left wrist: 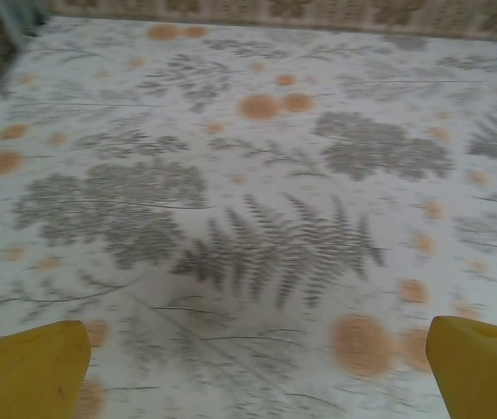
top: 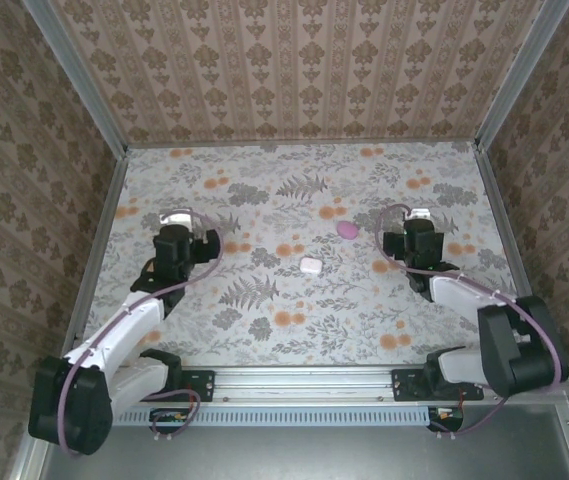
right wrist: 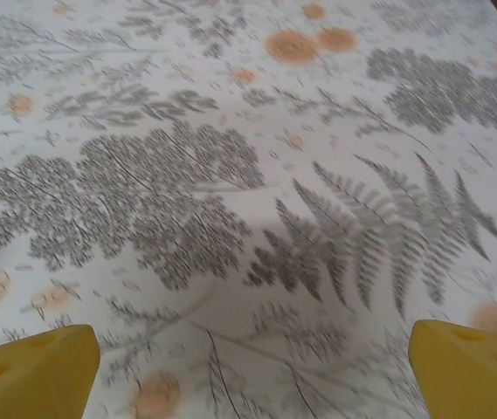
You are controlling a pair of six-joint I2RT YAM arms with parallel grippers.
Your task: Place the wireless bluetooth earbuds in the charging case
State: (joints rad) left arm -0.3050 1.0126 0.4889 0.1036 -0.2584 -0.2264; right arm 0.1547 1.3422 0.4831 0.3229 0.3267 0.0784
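A pink oval pebble-shaped item (top: 347, 229) lies on the floral table between the two arms. A white rounded-square item (top: 311, 266) lies a little nearer and to its left. I cannot tell which of the two is the charging case. The earbuds are out of view. My left gripper (top: 178, 217) is over the left half of the table, well left of both items. In its wrist view the left gripper (left wrist: 257, 371) is open, its yellow fingertips (left wrist: 30, 371) wide apart over bare cloth. My right gripper (top: 420, 216) is to the right of the pink item. It is open too (right wrist: 252, 371), with nothing between its fingertips (right wrist: 471, 367).
The floral tablecloth (top: 294, 330) is walled by patterned panels (top: 294, 70) at the back and both sides. A metal rail (top: 304, 380) runs along the near edge between the arm bases.
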